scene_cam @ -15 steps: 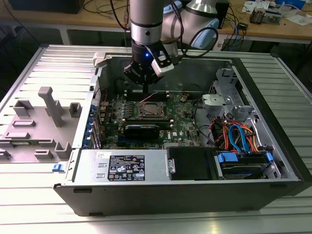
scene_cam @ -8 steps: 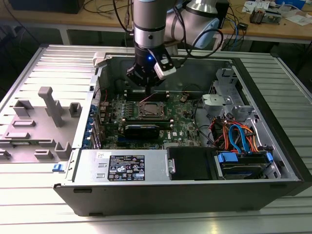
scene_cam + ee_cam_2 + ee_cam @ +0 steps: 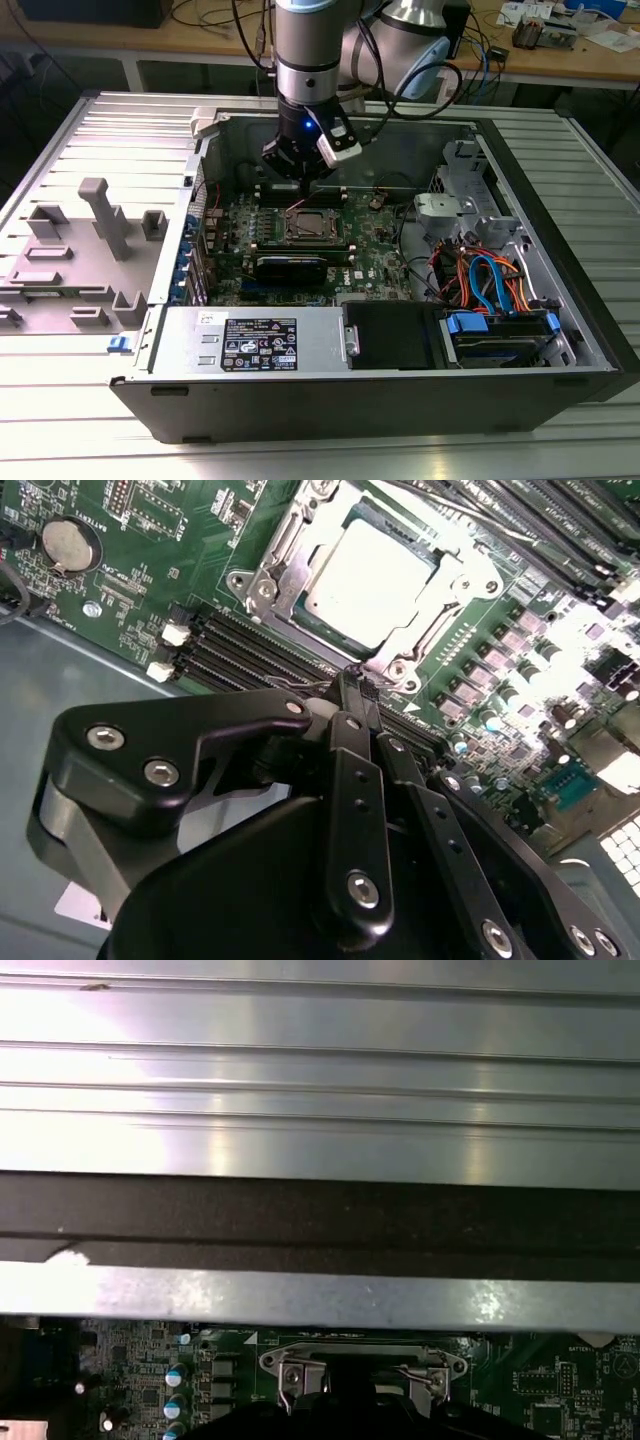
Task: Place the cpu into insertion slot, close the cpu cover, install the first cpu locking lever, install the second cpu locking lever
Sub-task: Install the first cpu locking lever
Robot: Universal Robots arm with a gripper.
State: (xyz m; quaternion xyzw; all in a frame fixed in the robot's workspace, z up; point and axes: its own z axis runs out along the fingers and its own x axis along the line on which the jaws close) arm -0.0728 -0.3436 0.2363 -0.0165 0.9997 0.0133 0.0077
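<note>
The cpu (image 3: 372, 572), a matte silver square, lies in the insertion slot (image 3: 310, 226) on the green board. The cpu cover (image 3: 268, 578) lies flat over it as a silver frame with the chip showing through its window. In the first wrist view the insertion slot (image 3: 362, 1365) shows with two bent wire hooks on it. My gripper (image 3: 356, 680) is shut, its black fingers pressed together, their tips at the socket's rim where a thin wire lever (image 3: 318, 680) runs. I cannot tell whether the tips hold that wire. In the exterior view my gripper (image 3: 303, 182) hangs just behind the socket.
Long black memory slots (image 3: 240, 645) flank the socket, and a coin battery (image 3: 68, 542) sits on the board. A black card (image 3: 290, 266), the power supply (image 3: 260, 345) and coloured cables (image 3: 490, 280) fill the open case. A grey fixture (image 3: 90, 250) lies at the exterior view's left.
</note>
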